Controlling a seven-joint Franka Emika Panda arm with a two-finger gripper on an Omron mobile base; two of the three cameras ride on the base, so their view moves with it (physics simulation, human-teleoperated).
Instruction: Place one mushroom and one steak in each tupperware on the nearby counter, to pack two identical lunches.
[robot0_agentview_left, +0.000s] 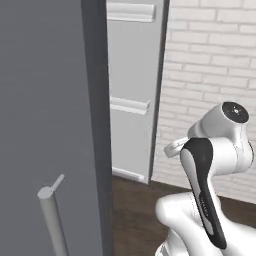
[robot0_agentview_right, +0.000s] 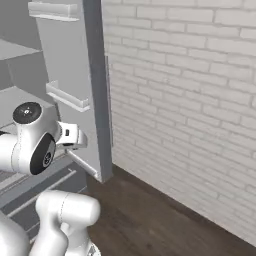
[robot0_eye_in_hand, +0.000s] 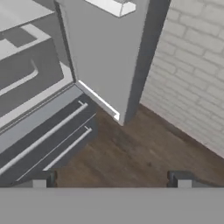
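At the left of the scene, a tall grey open door (robot0_agentview_left: 50, 100) blocks most of what lies behind it; its handle (robot0_agentview_left: 52, 215) is cut off at the frame bottom. No mushroom, steak or tupperware can be made out. A white brick wall (robot0_agentview_right: 185, 100) bounds the right. Dark wood floor (robot0_eye_in_hand: 131, 148) lies open between the door edge and the wall. The gripper (robot0_eye_in_hand: 112, 179) hangs over this floor, fingers spread wide, holding nothing.

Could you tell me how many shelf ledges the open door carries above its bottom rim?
2: an upper ledge near the top of the picture and a middle ledge halfway down; others may be hidden above.
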